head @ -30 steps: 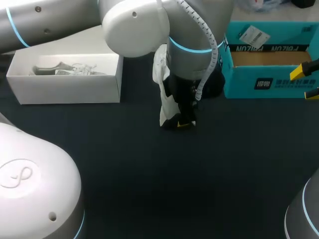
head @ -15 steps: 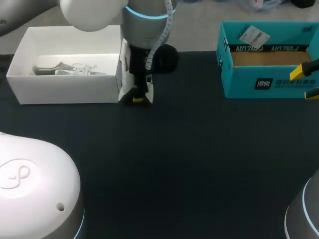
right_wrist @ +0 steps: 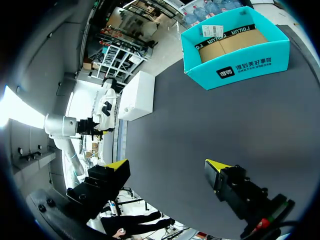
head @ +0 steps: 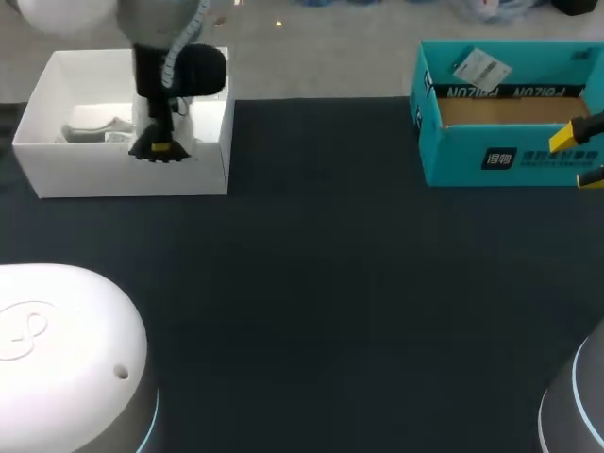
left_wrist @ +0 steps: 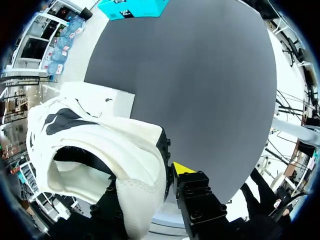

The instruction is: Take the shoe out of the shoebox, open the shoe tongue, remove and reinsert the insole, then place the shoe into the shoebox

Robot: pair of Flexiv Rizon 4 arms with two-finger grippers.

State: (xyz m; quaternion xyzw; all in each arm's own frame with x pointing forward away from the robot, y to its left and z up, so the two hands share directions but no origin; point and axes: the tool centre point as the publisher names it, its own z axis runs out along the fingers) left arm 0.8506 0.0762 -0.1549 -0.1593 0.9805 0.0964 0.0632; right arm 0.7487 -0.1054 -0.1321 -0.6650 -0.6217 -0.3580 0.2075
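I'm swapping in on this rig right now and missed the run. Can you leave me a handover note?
Left claw: shut on the white shoe, held over the white shoebox.
Right claw: open, empty, near the teal box.
Another shoe lies inside the white shoebox.
Done: the shoe is out of the box and in the claw. Whether the insole is back in cannot be told.
Left: check the insole, then set the shoe into the shoebox and release.

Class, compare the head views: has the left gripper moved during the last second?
Yes. The left gripper, shut on the white shoe, has travelled leftward, from beside the teal box to above the white shoebox.
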